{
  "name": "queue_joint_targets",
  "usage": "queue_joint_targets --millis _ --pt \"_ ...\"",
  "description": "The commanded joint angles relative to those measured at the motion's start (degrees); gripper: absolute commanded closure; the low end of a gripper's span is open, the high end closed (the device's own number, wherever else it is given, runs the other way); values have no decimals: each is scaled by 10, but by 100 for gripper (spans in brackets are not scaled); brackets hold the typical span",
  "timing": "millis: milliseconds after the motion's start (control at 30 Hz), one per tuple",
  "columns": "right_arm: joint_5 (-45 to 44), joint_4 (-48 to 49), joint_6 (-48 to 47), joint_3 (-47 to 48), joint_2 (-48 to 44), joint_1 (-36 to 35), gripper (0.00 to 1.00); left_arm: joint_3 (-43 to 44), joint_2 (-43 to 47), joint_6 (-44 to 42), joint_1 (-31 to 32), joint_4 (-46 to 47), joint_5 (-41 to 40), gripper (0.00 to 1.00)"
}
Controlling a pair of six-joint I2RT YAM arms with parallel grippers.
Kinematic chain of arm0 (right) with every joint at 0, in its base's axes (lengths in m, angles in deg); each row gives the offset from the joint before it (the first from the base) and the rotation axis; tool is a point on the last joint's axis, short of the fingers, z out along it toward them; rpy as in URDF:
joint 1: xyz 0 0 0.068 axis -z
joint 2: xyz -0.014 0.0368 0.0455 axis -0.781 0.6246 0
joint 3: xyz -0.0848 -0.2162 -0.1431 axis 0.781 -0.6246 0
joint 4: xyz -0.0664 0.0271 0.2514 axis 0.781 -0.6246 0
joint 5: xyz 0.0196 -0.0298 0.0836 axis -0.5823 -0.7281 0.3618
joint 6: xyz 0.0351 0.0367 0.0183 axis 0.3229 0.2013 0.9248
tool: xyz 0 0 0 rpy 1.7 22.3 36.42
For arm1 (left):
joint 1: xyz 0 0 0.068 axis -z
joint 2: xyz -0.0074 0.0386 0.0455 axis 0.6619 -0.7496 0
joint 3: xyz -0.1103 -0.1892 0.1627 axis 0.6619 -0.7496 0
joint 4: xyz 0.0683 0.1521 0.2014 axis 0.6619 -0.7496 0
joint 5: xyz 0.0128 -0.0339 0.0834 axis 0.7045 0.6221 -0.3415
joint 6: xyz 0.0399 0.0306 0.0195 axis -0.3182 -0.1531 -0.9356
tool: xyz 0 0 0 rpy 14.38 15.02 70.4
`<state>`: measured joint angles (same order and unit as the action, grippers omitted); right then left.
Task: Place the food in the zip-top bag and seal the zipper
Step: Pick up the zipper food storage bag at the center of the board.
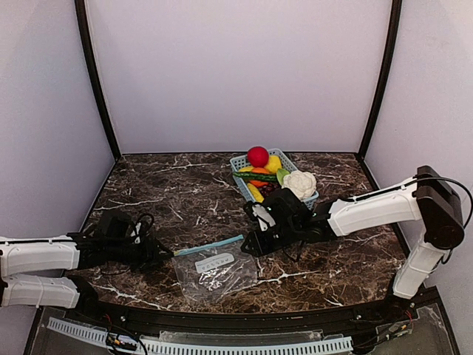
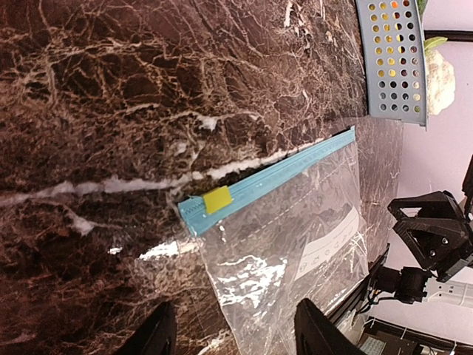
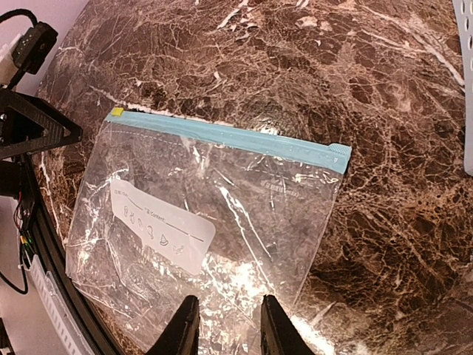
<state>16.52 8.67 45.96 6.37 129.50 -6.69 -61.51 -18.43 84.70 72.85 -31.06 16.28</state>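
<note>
The zip-top bag (image 1: pixel 216 270) is laid flat on the surface (image 1: pixel 170 200) between the left jaws and the right jaws. Both pairs are held apart and empty. The writing on its white label (image 3: pixel 161 228) cannot be read.

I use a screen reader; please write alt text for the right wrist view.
A clear, empty-looking zip-top bag lies flat on a dark marble table, its light-blue zipper along the far edge and a white label on its face. The right tool, fingers apart, is over the bag's near edge.
</note>
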Motion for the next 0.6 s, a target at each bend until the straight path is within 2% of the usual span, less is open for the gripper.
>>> queue_joint_targets --millis 0,233,567 --pt "-11 15 7 -2 7 -3 73 -18 -5 30 11 29 -22 46" --pt "5 18 10 6 40 -3 73 -19 -43 37 17 70 -12 46" --pt "18 21 8 12 69 -3 73 -8 -84 50 39 96 -30 55"
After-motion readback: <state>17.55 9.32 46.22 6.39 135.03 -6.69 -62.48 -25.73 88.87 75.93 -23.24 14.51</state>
